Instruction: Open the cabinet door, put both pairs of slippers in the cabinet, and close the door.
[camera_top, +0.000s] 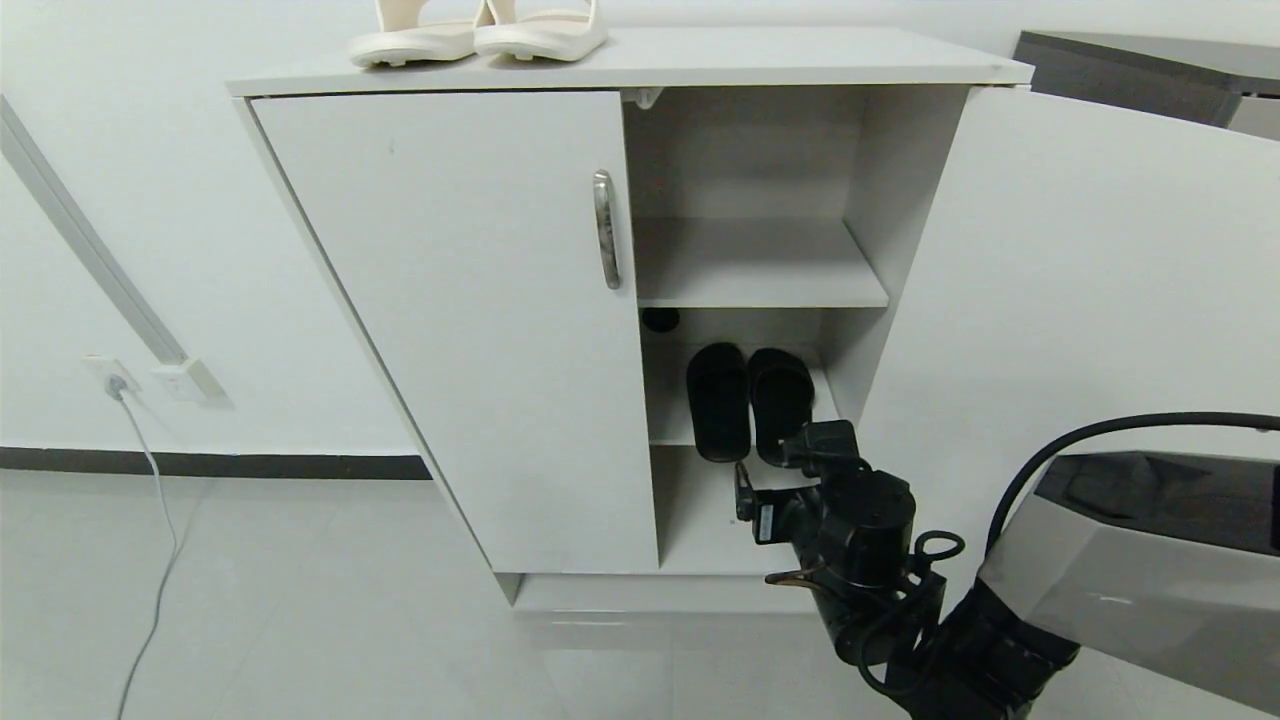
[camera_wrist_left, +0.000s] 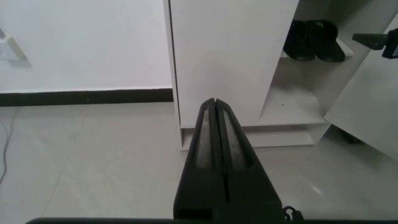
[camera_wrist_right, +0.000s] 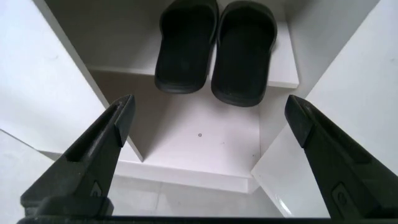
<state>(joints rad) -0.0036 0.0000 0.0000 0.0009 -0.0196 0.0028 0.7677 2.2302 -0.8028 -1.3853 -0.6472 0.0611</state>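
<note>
Closest thing in: my right end effector, spread wide with nothing between the fingers. It's hanging just in front of the open right half of the white two-door wooden cabinet, a bit below the pair of black rubber slide slippers and not touching them. My left end effector is pressed fully together, empty, parked low over the pale grey tiled floor and pointing at the cabinet's base from well back.

A bit further on, the black pair sits side by side on the lower shelf, their near ends poking slightly over its front edge. The shelf above is bare. The flat white right-hand door is swung out wide, and the white left-hand door with its brushed metal bar handle is closed.

Furthest up, the pair of cream open-toe slippers is on top of the cabinet, not put away yet.

So I'd say I'm about halfway: door open, one pair stowed. The next move probably calls for pulling clear of the opening without clipping the black pair, going up to the cream pair, gripping both together, and sliding them onto the free shelf. After that, push the right door shut.
</note>
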